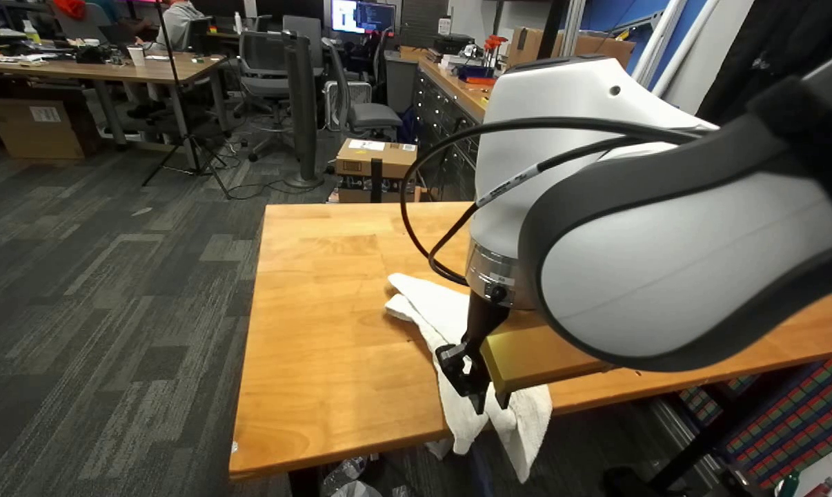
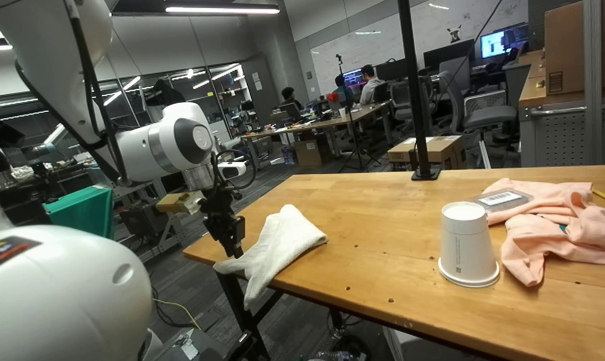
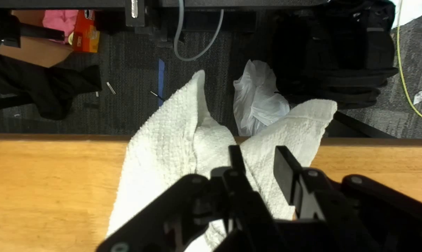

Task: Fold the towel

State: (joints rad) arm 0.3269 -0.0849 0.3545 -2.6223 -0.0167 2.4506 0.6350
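The gripper (image 3: pixel 258 157) is spread over the towel (image 2: pixel 284 243), print (image 2: pixel 458 253) on the cup (image 2: pixel 470 240) unreadable

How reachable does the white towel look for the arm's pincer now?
Probably yes: in the wrist view the pincer is open over the towel, with nothing visible between them.

In an exterior view, a white towel (image 1: pixel 457 407) lies bunched on a wooden table (image 1: pixel 319 331), its ends hanging over the near edge. The arm (image 1: pixel 664 269) reaches in from the view's right; its gripper (image 1: pixel 492 402) points down over the towel, jaws parted, contact unclear. Beyond the table stand a box (image 1: pixel 378 162), chairs (image 1: pixel 374 116) and a desk (image 1: pixel 78 68).
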